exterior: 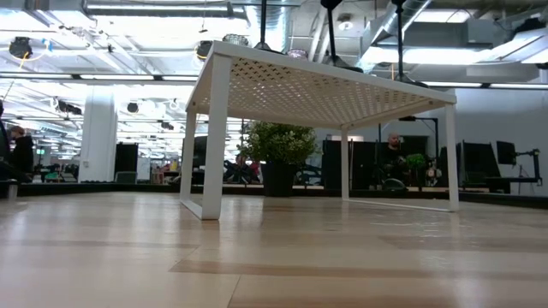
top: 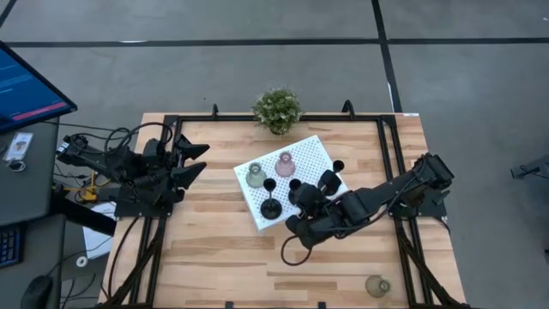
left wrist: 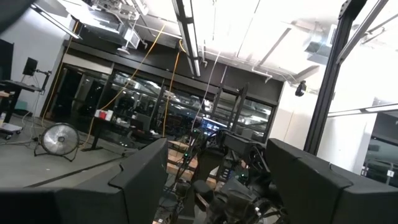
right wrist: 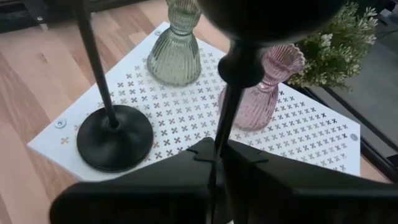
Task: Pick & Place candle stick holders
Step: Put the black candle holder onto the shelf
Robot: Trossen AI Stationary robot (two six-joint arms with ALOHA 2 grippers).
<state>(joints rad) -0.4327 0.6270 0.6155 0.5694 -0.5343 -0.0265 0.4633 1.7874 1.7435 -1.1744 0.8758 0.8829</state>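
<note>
Right now the right gripper [right wrist: 214, 158] has its fingers [right wrist: 168, 171] squeezed shut on the thin stem of a black holder [right wrist: 239, 62], which stands up straight between them, over the white tray [top: 319, 154]. Just beside it on the tray are another black holder [right wrist: 114, 134], an olive-green holder [right wrist: 174, 56] and a pink holder [right wrist: 264, 93]. More black holders seem to stand there too, but the arm hides part of them. One more olive-green holder [top: 375, 285] sits alone on the table [top: 214, 257], near its edge. Far off, the left gripper [top: 193, 161] waits with its fingers wide open.
</note>
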